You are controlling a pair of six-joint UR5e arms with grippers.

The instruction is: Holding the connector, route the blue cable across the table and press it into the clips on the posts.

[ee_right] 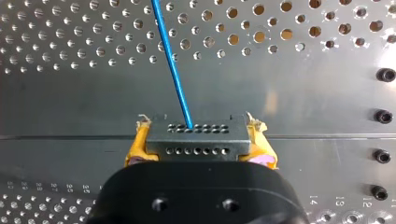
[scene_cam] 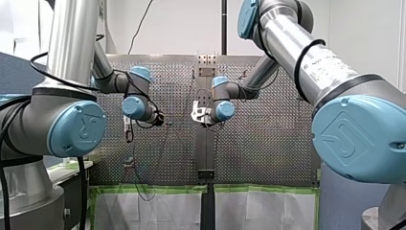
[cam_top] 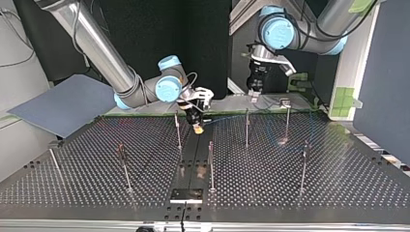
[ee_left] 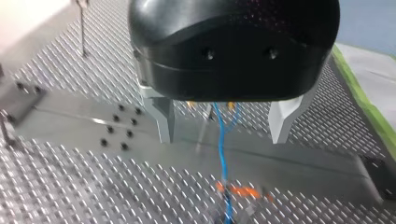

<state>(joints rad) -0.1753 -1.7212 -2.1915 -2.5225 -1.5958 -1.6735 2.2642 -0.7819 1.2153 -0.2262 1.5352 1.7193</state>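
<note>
- right pincer (ee_right: pixel 197 140): clamped on the connector (ee_right: pixel 196 135), with the yellow pads (ee_right: pixel 134 151) pressed against its two sides.
- connector: dark grey block with rows of small holes, held just over the solid strip down the middle of the worktop (ee_right: pixel 327 102). Can't tell if it touches the strip.
- blue cable (ee_right: pixel 172 65): comes out of the connector's hole face and runs straight away from the right pincer over the perforated plate.
- top view: the right pincer points down at mid-worktop near the far edge, just beside one of the posts (cam_top: pixel 178 133). The cable shows only faintly, heading toward the view's right. Too thin there to tell whether it sits in any clip.
- left pincer (ee_left: pixel 223 135): spread wide, metal fingers (ee_left: pixel 161 119) gripping nothing. The cable passes through the gap between them, clear of both, and lies on the worktop beyond.
- top view again: the left pincer hangs over the worktop's far edge, right of centre and apart from the right pincer.
- the other posts stand upright, spread across the worktop on both sides of the centre strip.
</note>
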